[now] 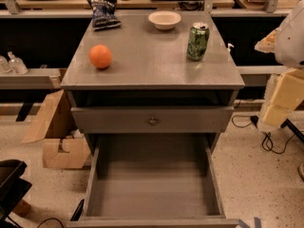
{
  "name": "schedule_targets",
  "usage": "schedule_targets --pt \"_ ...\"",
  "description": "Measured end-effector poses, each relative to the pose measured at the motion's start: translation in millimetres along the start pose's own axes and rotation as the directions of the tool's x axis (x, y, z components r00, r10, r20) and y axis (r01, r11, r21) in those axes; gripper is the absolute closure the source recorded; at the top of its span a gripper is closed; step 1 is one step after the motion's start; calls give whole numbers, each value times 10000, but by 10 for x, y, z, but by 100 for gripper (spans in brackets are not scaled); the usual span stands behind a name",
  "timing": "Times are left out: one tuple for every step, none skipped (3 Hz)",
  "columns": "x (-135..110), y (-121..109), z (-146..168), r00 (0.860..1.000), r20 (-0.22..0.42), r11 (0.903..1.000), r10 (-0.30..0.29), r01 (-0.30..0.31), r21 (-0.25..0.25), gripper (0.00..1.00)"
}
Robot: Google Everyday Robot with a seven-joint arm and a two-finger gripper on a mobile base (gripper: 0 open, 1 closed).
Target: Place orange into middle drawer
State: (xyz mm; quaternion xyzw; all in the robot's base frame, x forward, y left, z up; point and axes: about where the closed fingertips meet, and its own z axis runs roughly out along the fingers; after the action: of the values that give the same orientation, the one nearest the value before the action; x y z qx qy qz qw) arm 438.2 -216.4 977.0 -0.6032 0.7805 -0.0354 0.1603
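Fruit and furniture, seen from above: one orange (100, 56) sits on the left side of a grey worktop (142, 63), near the front edge and touching nothing else. Three more things share that worktop, one of each: a dark blue snack bag (103, 12) at the back left, a pale bowl (165, 19) at the back centre, and a green can (198, 42) upright on the right, well apart from the orange.

Two drawers show below the worktop. The upper one is shut, a grey drawer front (118, 120) with a single round knob (152, 121). Under it the middle drawer (152, 179) is pulled fully out, its flat floor and low side walls in plain sight (the orange is not in it).

The robot's cream-coloured hand (283, 96) hangs at the right edge of the view, beside the worktop's front right corner, far from the orange and above the speckled floor (251, 184). It is wide open.

On the floor to the left lies brown cardboard (59, 151); two clear bottles (12, 63) stand on a ledge at the far left.
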Motion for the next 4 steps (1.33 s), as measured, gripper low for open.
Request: schedule_targets --pt "-19 -11 -1 10000 65 10000 -16 15 51 0" --pt "-131 -76 -8 9989 453 9993 -120 104 349 0" --pt "-497 -392 130 9784 2062 9979 -170 38 642 0" --pt "-1321 -750 380 8703 4924 9960 73 -503 743 0"
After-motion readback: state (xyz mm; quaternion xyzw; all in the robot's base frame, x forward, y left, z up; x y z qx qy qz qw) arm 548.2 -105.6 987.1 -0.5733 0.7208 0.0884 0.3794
